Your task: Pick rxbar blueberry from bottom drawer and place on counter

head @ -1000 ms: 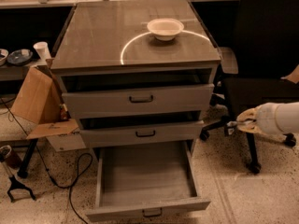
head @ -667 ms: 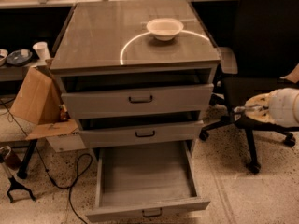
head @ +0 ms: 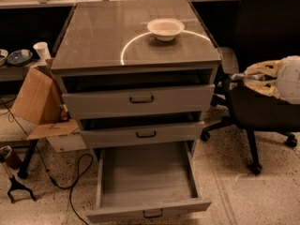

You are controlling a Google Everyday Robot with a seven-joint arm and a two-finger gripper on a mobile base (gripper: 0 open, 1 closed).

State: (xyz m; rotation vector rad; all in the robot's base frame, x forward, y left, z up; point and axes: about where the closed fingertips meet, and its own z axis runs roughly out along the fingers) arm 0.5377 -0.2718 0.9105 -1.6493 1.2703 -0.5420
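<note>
The bottom drawer (head: 145,177) is pulled fully out and its grey floor shows nothing on it. The rxbar blueberry is held in my gripper. The counter (head: 103,36), a glossy grey-brown slab with a white arc, tops the cabinet. My gripper (head: 238,77) is at the right, beside the cabinet's right side, pointing left. It is in front of the black chair, well above the bottom drawer and a little above the counter's level.
A white bowl (head: 165,28) sits on the counter at the back. The two upper drawers (head: 140,100) (head: 145,134) are slightly open. A black office chair (head: 267,32) stands close on the right. A cardboard box (head: 35,97) and a cable (head: 70,182) are on the left.
My gripper has risen from about the middle drawer's height to a little above the counter's level, staying to the right of the cabinet. The drawers and the bowl have not moved.
</note>
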